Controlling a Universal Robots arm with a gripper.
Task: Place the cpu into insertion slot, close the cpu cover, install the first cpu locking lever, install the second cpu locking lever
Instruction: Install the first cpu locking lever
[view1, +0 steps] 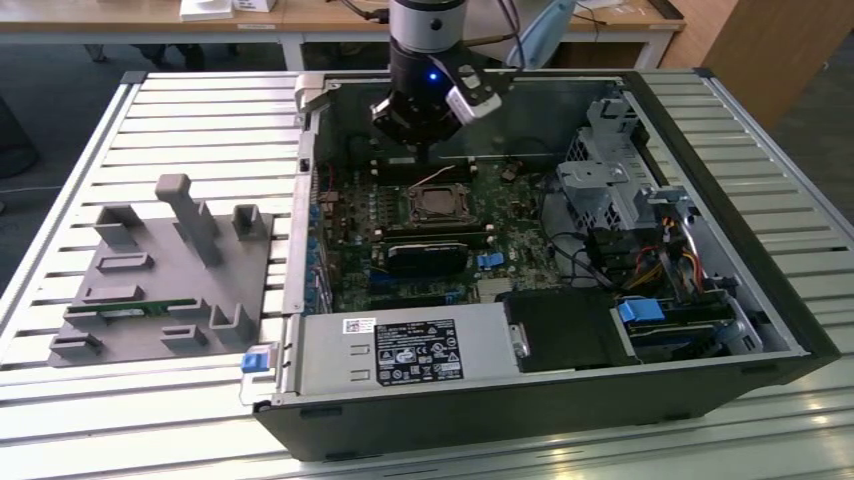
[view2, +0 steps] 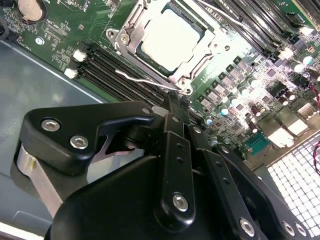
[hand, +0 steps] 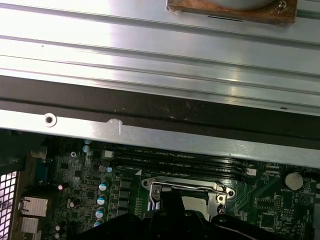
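Observation:
The cpu lies flat in the socket on the green motherboard, its silvery top showing through the opening of the cpu cover, which is down over it. A thin wire locking lever stands raised and unlatched, slanting from the socket corner nearest my gripper out over the memory slots. My gripper hangs just off that corner, a little above the board, its black fingers drawn together with nothing between them. In the exterior view the gripper hangs over the far side of the socket. In the first wrist view the cover shows beyond the gripper's dark body.
The open computer case rests on a slatted metal table. Memory slots run beside the socket, and a black cooler block sits nearer the front. A drive cage stands at the exterior view's right, a grey fixture at its left.

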